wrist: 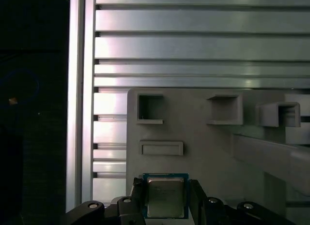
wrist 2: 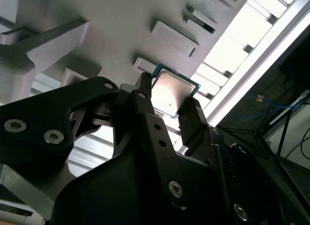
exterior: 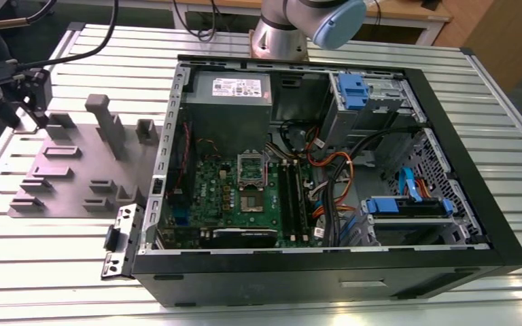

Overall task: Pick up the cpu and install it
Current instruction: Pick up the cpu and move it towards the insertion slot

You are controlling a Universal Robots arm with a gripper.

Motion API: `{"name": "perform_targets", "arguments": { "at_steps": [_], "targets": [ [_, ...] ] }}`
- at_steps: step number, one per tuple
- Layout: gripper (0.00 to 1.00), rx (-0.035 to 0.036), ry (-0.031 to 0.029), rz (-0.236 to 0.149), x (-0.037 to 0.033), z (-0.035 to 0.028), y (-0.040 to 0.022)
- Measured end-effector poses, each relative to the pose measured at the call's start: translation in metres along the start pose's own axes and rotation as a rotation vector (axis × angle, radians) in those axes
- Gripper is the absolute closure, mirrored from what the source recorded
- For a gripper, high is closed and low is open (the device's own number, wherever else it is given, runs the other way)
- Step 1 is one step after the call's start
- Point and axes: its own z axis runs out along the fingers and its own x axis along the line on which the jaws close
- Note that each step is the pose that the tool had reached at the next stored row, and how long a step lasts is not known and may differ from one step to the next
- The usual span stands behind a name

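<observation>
Ribbed aluminium table [exterior: 52, 251] and black open computer case [exterior: 442, 265] with green motherboard [exterior: 242, 197] exposed, recorded in the exterior view, the case well apart from the gripper [wrist: 166, 201]. Matte grey moulded fixture plate [wrist: 203, 138] with rectangular pockets and raised blocks, under the gripper in both wrist views. The gripper's black fingers are clamped on the cpu [wrist 2: 172, 92], a flat square chip with a silvery lid and a thin green edge, held between the fingertips near a shallow pocket.

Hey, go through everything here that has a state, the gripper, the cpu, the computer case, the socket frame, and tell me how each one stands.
gripper: shut on the cpu.
cpu: held by two opposite edges, metal top showing, over the grey fixture plate.
computer case: lying on its side, side panel off, inside exposed.
socket frame: looks swung up, open.
</observation>
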Motion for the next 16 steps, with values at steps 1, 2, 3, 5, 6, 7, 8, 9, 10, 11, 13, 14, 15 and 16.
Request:
{"name": "perform_targets", "arguments": {
  "at_steps": [1,2,3,5,6,7,8,9,10,11,13,14,15,16],
  "targets": [
    [0.53,0.0,0.0,0.0,0.0,-0.0012,0.0001],
    [0.53,0.0,-0.0001,0.0,0.0,-0.0013,0.0001],
    [0.53,-0.0001,-0.0001,0.0,0.0,-0.0015,0.0001],
    [0.53,0.0,0.0,0.0,0.0,-0.0019,0.0001],
    [0.53,0.0,0.0,0.0,0.0,-0.002,0.0001],
    [0.53,0.0,0.0,0.0,0.0,-0.0022,0.0001],
    [0.53,0.0,0.0,0.0,0.0,-0.0024,0.0001],
    [0.53,0.0,0.0,0.0,0.0,-0.0025,0.0001],
    [0.53,0.0,-0.0001,0.0,0.0,-0.0027,0.0001],
    [0.53,0.0,0.0,0.0,0.0,-0.0029,0.0001],
    [0.53,0.0,-0.0001,0.0,0.0,-0.0033,0.0001],
    [0.53,0.0,-0.0001,0.0,0.0,-0.0035,0.0002],
    [0.53,0.0,0.0,0.0,0.0,-0.0038,0.0002],
    [0.53,0.0,0.0,0.0,0.0,-0.004,0.0002]
  ]
}}
